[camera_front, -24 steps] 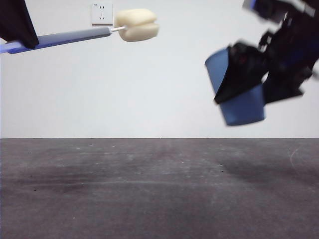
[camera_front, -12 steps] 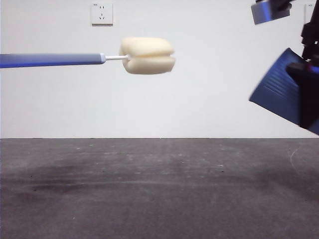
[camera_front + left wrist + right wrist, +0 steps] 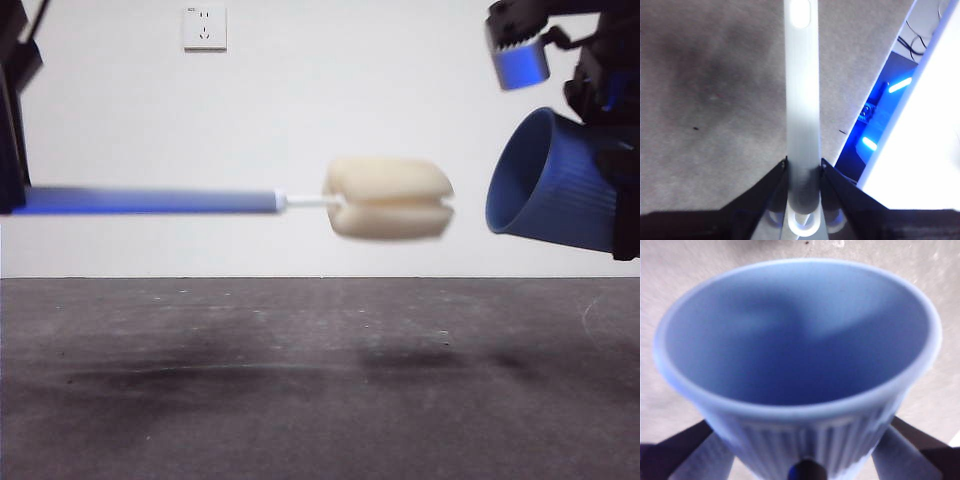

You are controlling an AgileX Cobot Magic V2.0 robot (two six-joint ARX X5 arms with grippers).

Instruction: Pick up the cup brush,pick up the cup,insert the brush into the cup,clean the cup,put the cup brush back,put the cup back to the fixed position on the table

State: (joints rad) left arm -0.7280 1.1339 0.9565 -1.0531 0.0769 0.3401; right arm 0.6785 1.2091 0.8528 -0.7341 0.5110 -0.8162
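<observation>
Cup brush (image 3: 300,202) level, sponge just short of your tilted cup (image 3: 560,185) mouth — lined up for insertion. Left gripper (image 3: 803,170) jaws pinch the handle; right gripper (image 3: 802,460) jaws clamp the cup.

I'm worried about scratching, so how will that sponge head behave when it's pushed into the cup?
The sponge head looks soft and puffy, so it will probably squash and rub gently. The thin white neck behind it may flex. The cup is ribbed plastic in the right claw, so cracking seems unlikely.

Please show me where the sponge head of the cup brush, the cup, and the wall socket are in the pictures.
cup brush (image 3: 388,198): front view, on the cream sponge head.
cup (image 3: 560,190): front view, on the ribbed blue side wall.
wall socket (image 3: 204,27): front view, on the middle of its white plate.
</observation>
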